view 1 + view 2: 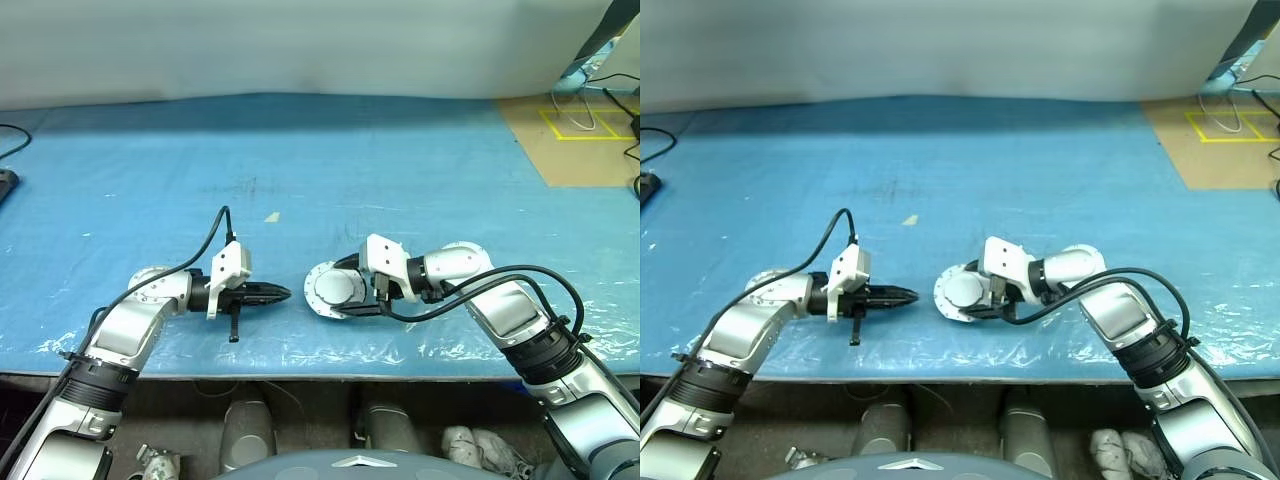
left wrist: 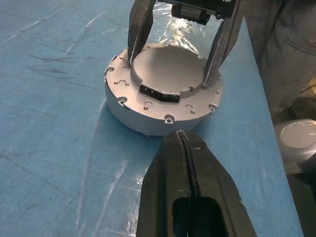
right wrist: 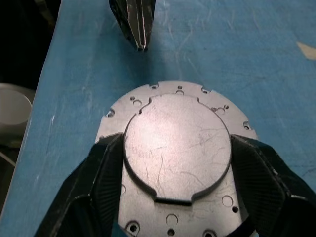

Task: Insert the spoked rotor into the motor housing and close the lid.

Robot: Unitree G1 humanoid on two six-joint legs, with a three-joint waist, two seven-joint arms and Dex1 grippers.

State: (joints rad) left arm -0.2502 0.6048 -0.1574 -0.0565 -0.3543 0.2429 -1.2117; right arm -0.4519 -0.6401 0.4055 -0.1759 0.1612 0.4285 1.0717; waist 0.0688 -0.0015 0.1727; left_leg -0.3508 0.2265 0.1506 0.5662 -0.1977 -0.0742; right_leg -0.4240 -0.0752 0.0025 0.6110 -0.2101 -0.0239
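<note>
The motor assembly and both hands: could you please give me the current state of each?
motor housing: standing flat on the blue table, closed on top.
lid: seated on the housing.
right hand: fingers either side of the lid's raised centre.
left hand: shut, empty, beside the housing.

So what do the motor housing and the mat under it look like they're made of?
Motor housing: probably machined aluminium, matte silver-grey, with fine scratches, crisp edges and small drilled holes around its flange. Mat: seems a thin blue plastic sheet, slightly glossy, scuffed, with wrinkles that catch the light near the table's front edge.
</note>
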